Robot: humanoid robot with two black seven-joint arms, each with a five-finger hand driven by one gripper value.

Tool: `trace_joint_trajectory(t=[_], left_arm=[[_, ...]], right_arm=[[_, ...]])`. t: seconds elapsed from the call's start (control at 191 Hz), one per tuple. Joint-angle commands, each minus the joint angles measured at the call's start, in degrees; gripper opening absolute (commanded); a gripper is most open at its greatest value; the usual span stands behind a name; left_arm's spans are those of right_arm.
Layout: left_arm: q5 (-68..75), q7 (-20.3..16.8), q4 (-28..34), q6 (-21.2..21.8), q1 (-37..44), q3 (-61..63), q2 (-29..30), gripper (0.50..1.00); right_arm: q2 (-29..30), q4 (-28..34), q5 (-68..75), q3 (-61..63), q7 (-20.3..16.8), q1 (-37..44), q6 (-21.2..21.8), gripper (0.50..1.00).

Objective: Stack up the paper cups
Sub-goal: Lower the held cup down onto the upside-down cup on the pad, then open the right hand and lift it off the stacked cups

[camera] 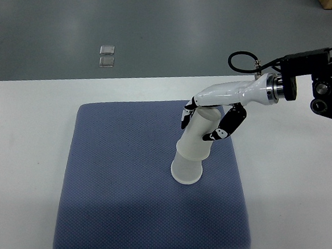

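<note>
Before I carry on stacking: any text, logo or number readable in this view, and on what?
None readable.
Paper cups: plain white, no print showing.
Blue mat: no label.
Right hand, gripping the upper cup: no markings legible.
Two small floor squares: too small to tell.

- You've got one cam only, top view, so no 2nd view and no shared overlap to check.
- It sits high up, looking down steeply and fwd across the white bench (29, 126).
- Near bench edge just shows at bottom right of pic; far edge runs across the upper third, w/ grey floor (161, 27) beyond it.
- Mid range: the blue mat (108, 211) fills most of the lower centre, its near edge almost at the pic's bottom.
- Right arm (317, 84) enters from the right edge, upper part of pic; left edge shows only bench and floor.
</note>
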Motion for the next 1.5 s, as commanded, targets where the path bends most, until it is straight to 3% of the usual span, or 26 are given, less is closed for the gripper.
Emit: trace_joint_trajectory(t=[0.0,0.598,1.071,1.149,1.186,1.244,1.496], left_arm=[[0.0,0.0,0.0,0.0,0.0,0.0,0.0,1.0],[0.0,0.0,0.0,0.0,0.0,0.1,0.0,1.0],[0.0,0.0,0.0,0.0,0.0,0.0,0.0,1.0],[0.0,0.0,0.0,0.0,0.0,0.0,0.0,1.0],[0.0,0.0,0.0,0.0,0.0,0.0,0.0,1.0],[0.0,0.0,0.0,0.0,0.0,0.0,0.0,1.0],[0.0,0.0,0.0,0.0,0.0,0.0,0.0,1.0]], right_arm=[[0.0,0.0,0.0,0.2,0.0,0.0,-0.2,0.676],[0.8,-1.2,-0.5,0.3,-0.3,-2.5,-0.7,0.688],[3.8,-4.3,-1.5,1.1,-0.5,-7.2,-3.7,0.699],[5.0,-5.4,-1.5,2.5,-0.5,-8.5,-4.1,0.729],[5.2,-5.6,-1.5,2.8,-0.5,-8.7,-4.1,0.788],[5.2,-5.6,-1.5,2.8,-0.6,-8.8,-4.2,0.842],[5.1,-5.7,-1.3,2.9,-0.5,-9.0,-4.2,0.86]])
